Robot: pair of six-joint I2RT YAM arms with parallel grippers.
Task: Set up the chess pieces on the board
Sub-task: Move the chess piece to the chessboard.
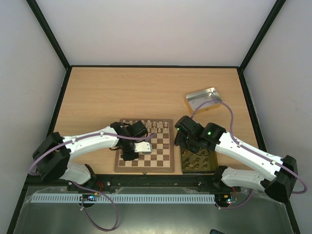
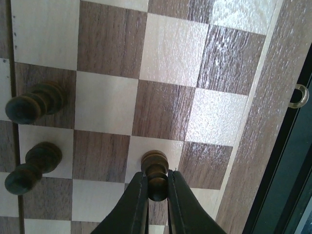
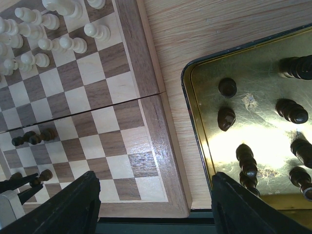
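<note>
Small dark-brown turned pawn (image 2: 155, 163) standing on a cream square near the board (image 2: 170, 63) border, pinched between closed left gripper (image 2: 157, 187) fingers. Right gripper (image 3: 155, 178) spread wide, holding nothing, above the board's edge and the gold tin (image 3: 187, 78).

Both the left arm (image 1: 85, 140) and the right arm (image 1: 246, 152) have white shells, black joint housings and black bases. A mauve cable (image 1: 116, 213) trails from the left arm, and a second mauve cable (image 1: 233, 119) arcs over the right. A green light (image 1: 208, 131) glows on the right black wrist. The left tool (image 2: 157, 183) has slim, tapering black fingers. The right tool (image 3: 155, 179) has broad matte black ones.
</note>
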